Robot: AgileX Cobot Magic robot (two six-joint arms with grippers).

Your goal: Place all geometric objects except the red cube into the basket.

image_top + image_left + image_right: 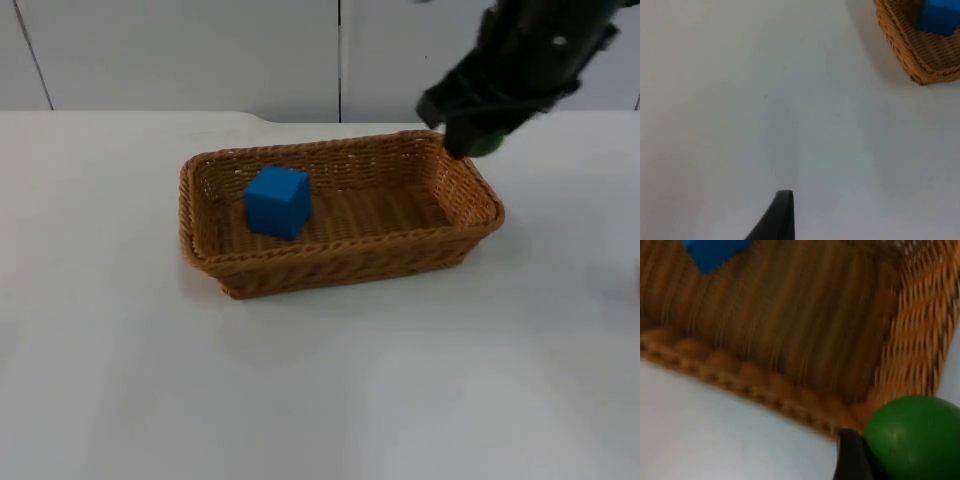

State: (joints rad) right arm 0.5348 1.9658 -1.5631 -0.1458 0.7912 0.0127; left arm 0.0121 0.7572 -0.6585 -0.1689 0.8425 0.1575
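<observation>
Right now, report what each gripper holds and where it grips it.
The right gripper holds a green ball by its side, over the basket's right end. The left gripper holds nothing and waits.

Right arm (520,60) is black and bulky, a glossy casing with a pale glint, above the basket (340,262). Black, tapered left gripper (775,220) fingertip, matte; the right gripper (852,457) fingertip matches.

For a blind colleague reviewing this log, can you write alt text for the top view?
The right gripper holds a green round object above the far right corner of a rectangular brown wicker basket on the white table top. A blue cube sits inside the basket toward its left end.
</observation>
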